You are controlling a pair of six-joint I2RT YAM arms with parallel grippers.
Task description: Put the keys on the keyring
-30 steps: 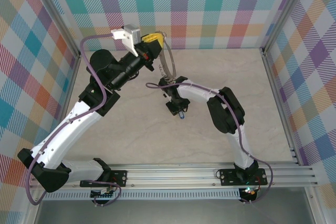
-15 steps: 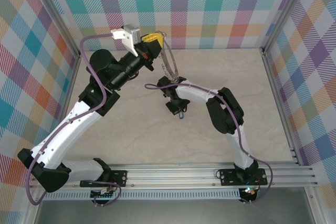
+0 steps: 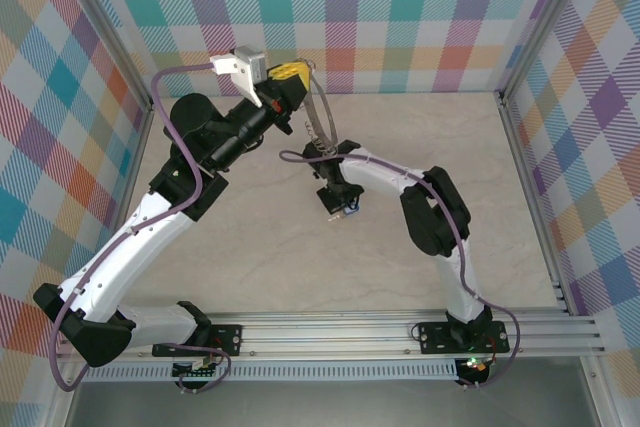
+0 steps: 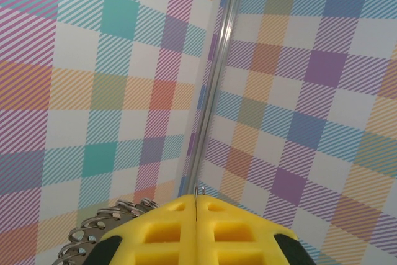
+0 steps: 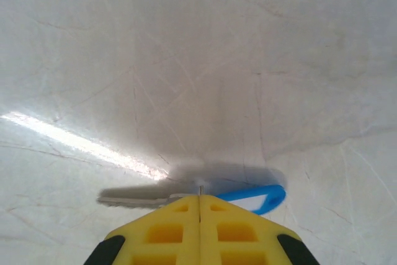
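— Pastel checked walls [image 3: 400, 7] all round and a pale, marble-look table [image 3: 250, 247]. Where's the tiny key with the blue plastic head and short silver blade [image 5: 265, 198]?

— Down at the table, pinched in the right gripper [image 5: 200, 198]. Its yellow jaws are clenched on the key's middle. In the wrist view the blade sticks out to the left and the blue head to the right. The key looks blurred, and I can't tell whether it touches the surface.

— And the keyring, that large thin silver wire hoop [image 3: 320, 119]?

— The left gripper [image 3: 288, 73] holds it up near the back wall, jaws clamped on the wire. The hoop hangs down from them, with small silvery loops [image 4: 102, 223] bunched along its rim. From above, its lower end comes near the right arm's wrist, but the key sits lower and apart from it.

— What could go wrong from here?

— That grip is narrow, I'd say, and it falls across the key. A nudge against the table or the hoop could swing the key round, or squeeze it out altogether. The hoop is held at one spot only, so it may sway when the key meets it. The dangling loops could also crowd the place where the key must go on. I can't make out any opening in the ring.
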